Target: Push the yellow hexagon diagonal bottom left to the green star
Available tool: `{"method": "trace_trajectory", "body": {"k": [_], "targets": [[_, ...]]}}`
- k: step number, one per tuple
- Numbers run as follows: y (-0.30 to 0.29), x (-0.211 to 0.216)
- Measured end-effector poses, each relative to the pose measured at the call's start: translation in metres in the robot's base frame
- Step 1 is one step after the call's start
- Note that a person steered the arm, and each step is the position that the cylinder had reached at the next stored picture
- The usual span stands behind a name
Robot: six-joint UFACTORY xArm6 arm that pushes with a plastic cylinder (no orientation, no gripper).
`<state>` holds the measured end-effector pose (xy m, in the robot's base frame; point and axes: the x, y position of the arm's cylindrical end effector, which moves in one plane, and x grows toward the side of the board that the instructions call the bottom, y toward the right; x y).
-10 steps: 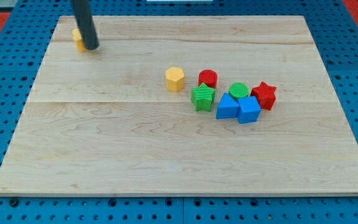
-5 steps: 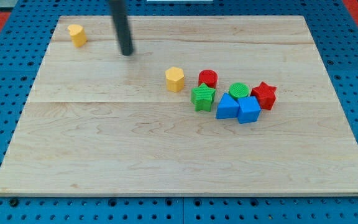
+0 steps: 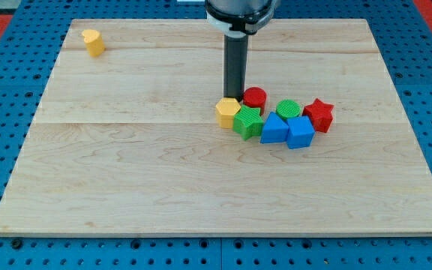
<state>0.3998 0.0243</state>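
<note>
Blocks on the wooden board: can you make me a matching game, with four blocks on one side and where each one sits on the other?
Blocks:
1. yellow hexagon
2. red star
3. yellow heart-like block
4. blue cube

Places:
A. alone near the view's top left corner
B. rightmost in the cluster
C. against the green star's left side, just below my tip
D. lower right of the cluster, beside the other blue block

Pairs: 1-C, 2-B, 3-A, 4-D

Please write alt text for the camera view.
My tip stands just above the yellow hexagon, which touches the green star on its left. Red, green and blue blocks cluster rightward; another yellow block sits far top-left.
</note>
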Motion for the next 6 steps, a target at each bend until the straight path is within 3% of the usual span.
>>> {"method": "trace_trajectory", "body": {"k": [1, 2, 3, 5, 6], "targets": [[0.0, 0.02], [-0.056, 0.039], [-0.07, 0.094], [-0.032, 0.097], [0.02, 0.103]]}}
